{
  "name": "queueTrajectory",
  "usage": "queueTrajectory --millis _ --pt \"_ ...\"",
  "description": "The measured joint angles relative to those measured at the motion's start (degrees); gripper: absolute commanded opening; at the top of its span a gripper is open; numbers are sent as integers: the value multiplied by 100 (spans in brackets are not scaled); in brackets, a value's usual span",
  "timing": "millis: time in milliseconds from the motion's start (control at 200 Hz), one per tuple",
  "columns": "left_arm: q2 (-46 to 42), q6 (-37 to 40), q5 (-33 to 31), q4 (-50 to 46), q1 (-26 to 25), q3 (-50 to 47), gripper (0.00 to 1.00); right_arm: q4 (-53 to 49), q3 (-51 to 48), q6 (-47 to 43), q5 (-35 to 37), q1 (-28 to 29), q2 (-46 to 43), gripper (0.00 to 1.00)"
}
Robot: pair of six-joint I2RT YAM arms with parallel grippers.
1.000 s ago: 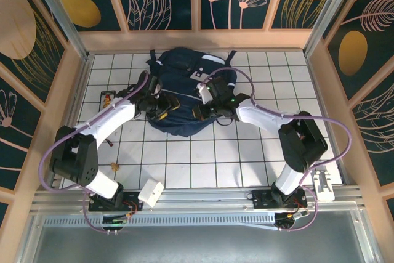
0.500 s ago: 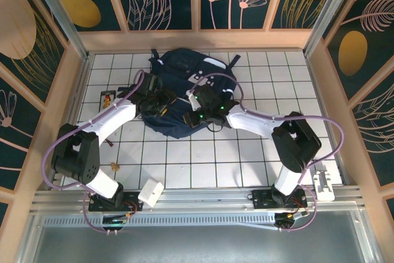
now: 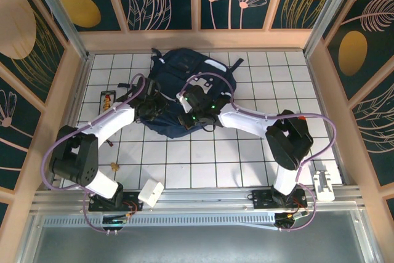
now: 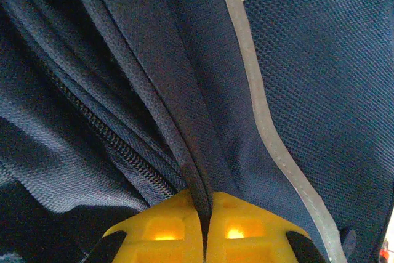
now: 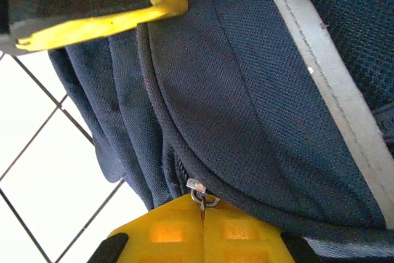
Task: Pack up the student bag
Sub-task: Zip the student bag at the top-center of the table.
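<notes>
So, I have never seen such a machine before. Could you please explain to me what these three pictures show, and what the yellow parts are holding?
The machine is two robot arms, a left arm and a right arm, fixed at the near edge of a white tiled table. The wide picture comes from a camera above them. Each close-up comes from a camera on one wrist. The yellow parts are the gripper fingers.

On the table lies the student bag, a navy backpack. The left gripper is shut on a fold of its fabric. The right gripper is shut on the metal zipper pull. A small dark object lies to the left of the bag.
</notes>
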Motion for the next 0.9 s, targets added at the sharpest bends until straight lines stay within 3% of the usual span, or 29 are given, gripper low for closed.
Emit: queueTrajectory --millis 200,450,495,570,641,676,711,731,751,761,781,876,891,901 --pt "-92 407 -2 555 258 -695 0 -466 2 -625 94 -483 63 1" --pt "-295 728 168 1027 284 -1054 0 -448 15 -1123 -358 -883 201 3" --pt "-304 802 214 1075 284 -1051 0 -439 57 -1126 -446 -975 254 8" --pt "-304 916 273 1143 284 -1047 0 -424 146 -1121 -474 -1104 374 25" --pt "-304 1014 304 1123 315 -1032 0 -420 201 -1123 -459 -1250 444 33" --pt "-304 1078 345 1062 332 -988 16 -426 203 -1099 -461 -1305 444 37" --pt "-306 1178 409 964 352 -911 40 -411 205 -1073 -404 -1360 426 40" --pt "-313 1279 466 863 376 -848 47 -415 208 -1027 -361 -1399 398 51" --pt "-319 1314 511 785 404 -798 57 -428 208 -1036 -356 -1460 374 55" --pt "-334 1377 555 732 422 -763 69 -433 205 -997 -350 -1488 348 57" --pt "-350 1427 632 643 446 -704 95 -426 195 -986 -350 -1539 308 70" --pt "-516 1825 752 184 505 -199 99 -308 -87 -859 -321 -1766 -284 75" --pt "-553 1880 754 133 505 -90 99 -275 -177 -848 -321 -1790 -450 94" --pt "-586 1941 732 96 507 7 99 -258 -232 -785 -293 -1803 -568 98"
